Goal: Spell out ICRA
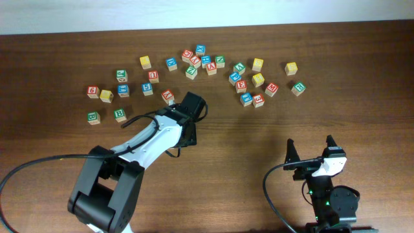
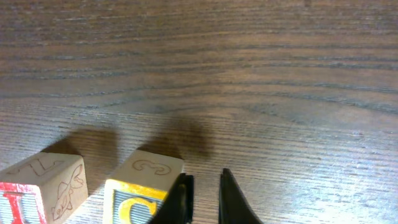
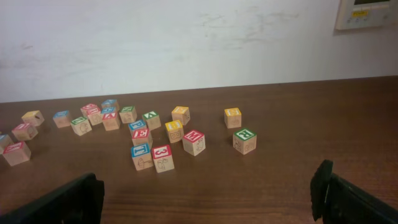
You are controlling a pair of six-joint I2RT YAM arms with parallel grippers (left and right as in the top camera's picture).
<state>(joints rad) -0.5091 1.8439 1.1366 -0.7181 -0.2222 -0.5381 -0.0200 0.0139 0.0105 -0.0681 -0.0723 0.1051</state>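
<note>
Fingers (image 2: 231, 202) of the left gripper (image 2: 205, 177) are held nearly closed, empty, just beside the yellow C cube (image 2: 140, 186) at lower left, likely for nudging; the right gripper (image 3: 208, 180) is parked open.

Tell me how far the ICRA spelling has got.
Done: yellow C stands beside a red-lettered cube, letter cut off, possibly I. In hand: nothing; left end effector is nearly shut and empty next to C, right end effector open. Left: no cube on C's other side, so two letters remain.
</note>
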